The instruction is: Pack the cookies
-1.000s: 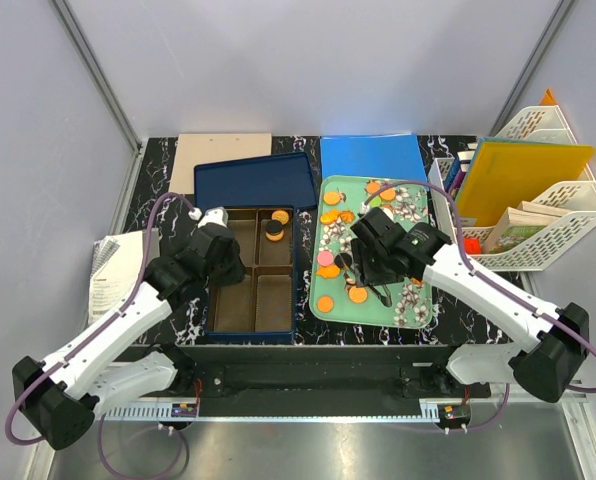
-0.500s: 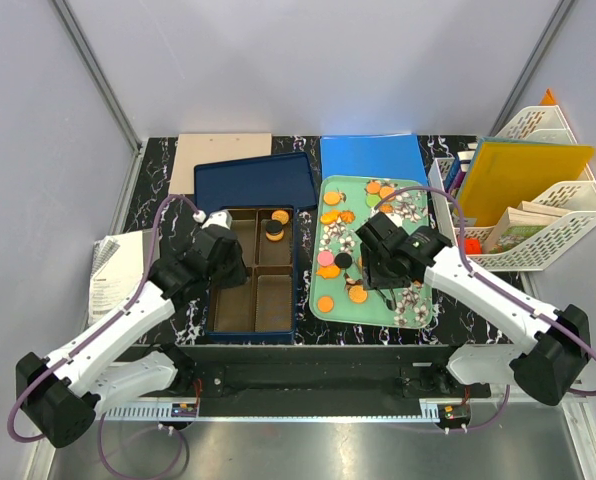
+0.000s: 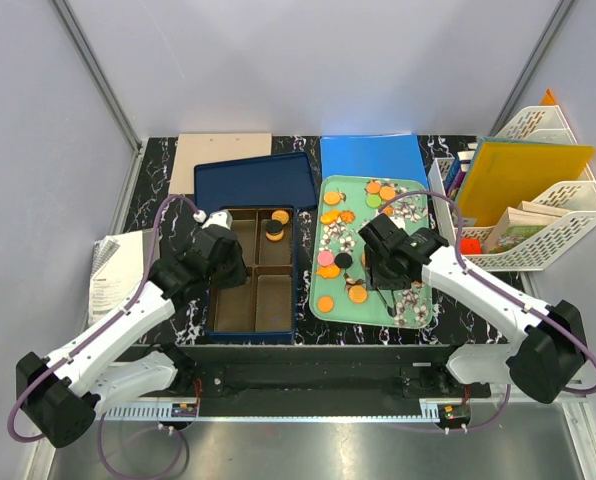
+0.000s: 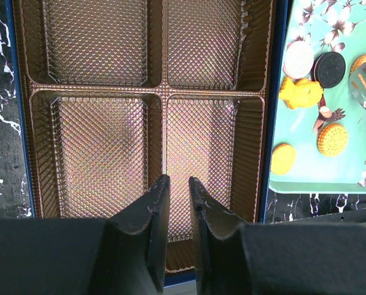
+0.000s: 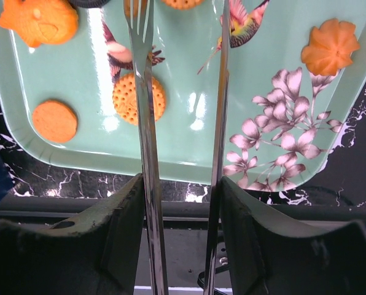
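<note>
**Tongs hover over the cookies**

Right gripper (image 5: pixel 180 203) clamps metal tongs (image 5: pixel 147 123), tips apart above the tray (image 5: pixel 78 117). Cookies (image 5: pixel 139 97) lie loose there; two sit in the box (image 3: pixel 250 268). Left gripper (image 4: pixel 175 203) waits nearly closed, empty. Best: straddle one cookie, squeeze gently.

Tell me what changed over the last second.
The right gripper, holding metal tongs, sank a little over the mint-green tray. The left gripper stayed still over the brown box, jaws nearly shut and empty. The cookies on the tray and the two in the box's far compartment stayed put.
</note>
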Controlling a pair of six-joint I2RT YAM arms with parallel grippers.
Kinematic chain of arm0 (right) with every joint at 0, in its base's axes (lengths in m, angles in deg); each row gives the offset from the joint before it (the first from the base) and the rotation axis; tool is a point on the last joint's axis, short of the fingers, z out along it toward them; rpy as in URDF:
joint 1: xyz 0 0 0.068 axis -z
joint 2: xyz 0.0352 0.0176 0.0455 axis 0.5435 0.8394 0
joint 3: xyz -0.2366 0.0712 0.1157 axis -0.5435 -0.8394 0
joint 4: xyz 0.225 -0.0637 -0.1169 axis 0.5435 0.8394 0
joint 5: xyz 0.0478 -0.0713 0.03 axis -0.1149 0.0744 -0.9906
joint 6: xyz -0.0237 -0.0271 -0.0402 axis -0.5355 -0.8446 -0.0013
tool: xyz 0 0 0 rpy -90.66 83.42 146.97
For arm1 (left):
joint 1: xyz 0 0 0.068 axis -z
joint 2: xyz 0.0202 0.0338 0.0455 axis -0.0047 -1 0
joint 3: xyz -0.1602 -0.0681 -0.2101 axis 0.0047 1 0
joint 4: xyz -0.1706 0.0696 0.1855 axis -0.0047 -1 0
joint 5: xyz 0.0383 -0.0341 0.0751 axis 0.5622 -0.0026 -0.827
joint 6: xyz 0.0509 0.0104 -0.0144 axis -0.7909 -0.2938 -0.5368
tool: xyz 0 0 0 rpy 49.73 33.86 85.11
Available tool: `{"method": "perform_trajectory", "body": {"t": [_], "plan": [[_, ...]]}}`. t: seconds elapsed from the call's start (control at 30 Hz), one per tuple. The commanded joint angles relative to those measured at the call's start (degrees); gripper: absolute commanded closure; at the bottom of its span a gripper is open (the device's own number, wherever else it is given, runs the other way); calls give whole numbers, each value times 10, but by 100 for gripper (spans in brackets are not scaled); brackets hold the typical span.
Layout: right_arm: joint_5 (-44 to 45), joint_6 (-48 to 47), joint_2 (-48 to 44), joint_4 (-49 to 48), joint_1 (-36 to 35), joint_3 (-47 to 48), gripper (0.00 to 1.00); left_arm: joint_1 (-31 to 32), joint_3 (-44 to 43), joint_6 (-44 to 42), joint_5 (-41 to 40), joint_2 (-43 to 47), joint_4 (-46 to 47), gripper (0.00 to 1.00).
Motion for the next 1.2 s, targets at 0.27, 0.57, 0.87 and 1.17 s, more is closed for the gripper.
{"method": "perform_trajectory", "body": {"t": [0.27, 0.57, 0.87, 1.17], "plan": [[-34, -5, 4, -33, 13, 14, 55, 0, -8, -8, 7, -5, 25, 78], [-16, -22, -6, 6, 13, 136, 60, -1, -14, -10, -2, 0, 24, 78], [-62, -51, 61, -3, 6, 273, 62, -1, -15, -4, -16, 18, 17, 77], [-111, -84, 211, -43, -58, 382, 63, -1, -11, 3, -40, 50, -6, 77]]}}
